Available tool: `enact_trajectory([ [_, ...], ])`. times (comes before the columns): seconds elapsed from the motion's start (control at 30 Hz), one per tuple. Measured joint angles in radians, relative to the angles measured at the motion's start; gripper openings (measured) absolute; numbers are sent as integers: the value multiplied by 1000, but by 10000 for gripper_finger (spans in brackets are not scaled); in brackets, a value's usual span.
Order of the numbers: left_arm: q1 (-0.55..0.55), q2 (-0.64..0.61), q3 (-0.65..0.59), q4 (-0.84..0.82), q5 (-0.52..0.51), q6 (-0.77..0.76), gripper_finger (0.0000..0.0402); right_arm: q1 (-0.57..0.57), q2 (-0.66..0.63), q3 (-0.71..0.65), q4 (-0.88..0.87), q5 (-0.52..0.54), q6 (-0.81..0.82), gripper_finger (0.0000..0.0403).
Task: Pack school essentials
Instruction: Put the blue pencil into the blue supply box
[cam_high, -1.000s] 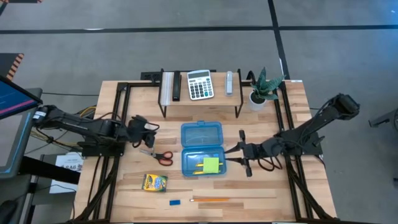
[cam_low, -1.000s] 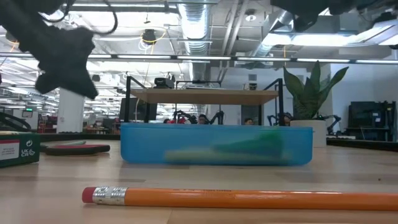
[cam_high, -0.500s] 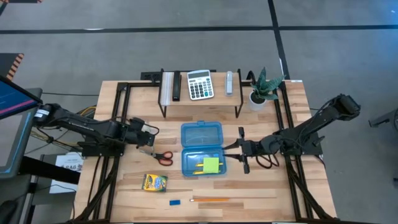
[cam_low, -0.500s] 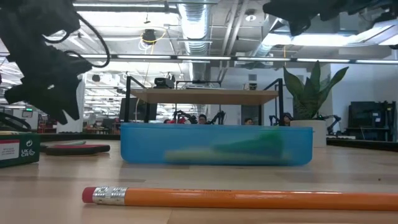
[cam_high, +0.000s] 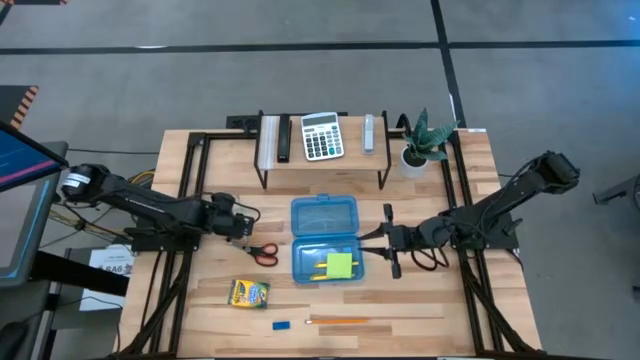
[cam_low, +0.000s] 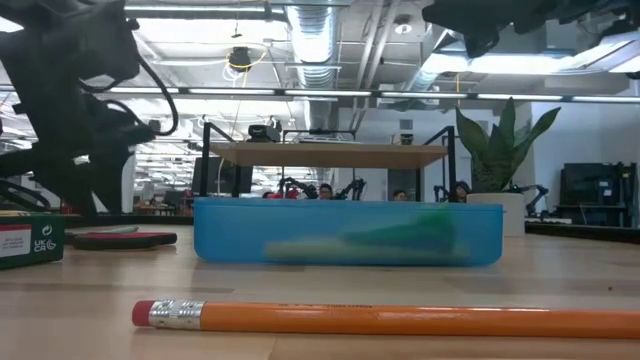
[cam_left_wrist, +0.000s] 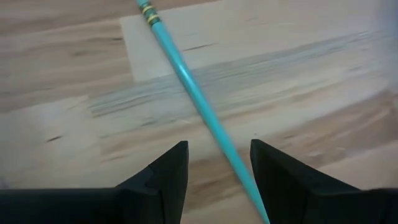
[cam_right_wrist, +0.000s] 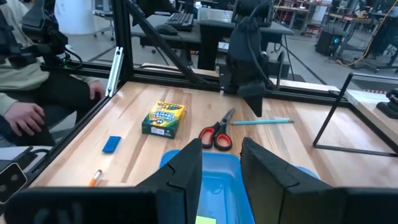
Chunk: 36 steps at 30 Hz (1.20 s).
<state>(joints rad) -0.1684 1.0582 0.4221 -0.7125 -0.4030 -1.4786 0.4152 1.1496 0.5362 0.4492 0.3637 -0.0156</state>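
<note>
My left gripper (cam_left_wrist: 217, 158) is open, pointing down low over the table's left part (cam_high: 240, 222), its fingers on either side of a teal pencil (cam_left_wrist: 193, 84) that lies flat on the wood; I cannot tell whether they touch it. The red-handled scissors (cam_high: 263, 252) lie just beside it. The yellow crayon box (cam_high: 249, 292), blue eraser (cam_high: 282, 324) and orange pencil (cam_high: 338, 321) lie near the near edge. The green sticky notes (cam_high: 341, 265) and two yellow pencils lie in the open blue case (cam_high: 324, 240). My right gripper (cam_high: 387, 241) waits open to the right of the case.
A raised shelf (cam_high: 322, 160) at the far side carries the grey calculator (cam_high: 322, 135) and other small items. A potted plant (cam_high: 424, 140) stands at the far right. Black frame rails run along both table sides. A person sits beyond the table's near edge.
My left gripper has come down toward the table and shifted a little toward the scissors and the near edge, now standing low over the teal pencil. No task object has moved.
</note>
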Motion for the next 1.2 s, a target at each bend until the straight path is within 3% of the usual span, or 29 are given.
enact_trajectory([
  [0.33, 77, 151, 0, 126, 16, 48, 160, -13, 0, 0, -3, 0, -13, 128],
  [0.63, 140, 243, 10, 136, 6, 90, 152, -12, 0, 0, -14, 0, -19, 128],
  [1.2, 202, 242, 4, 139, -29, 274, 8, -12, 0, 0, -26, 0, -13, 128],
])
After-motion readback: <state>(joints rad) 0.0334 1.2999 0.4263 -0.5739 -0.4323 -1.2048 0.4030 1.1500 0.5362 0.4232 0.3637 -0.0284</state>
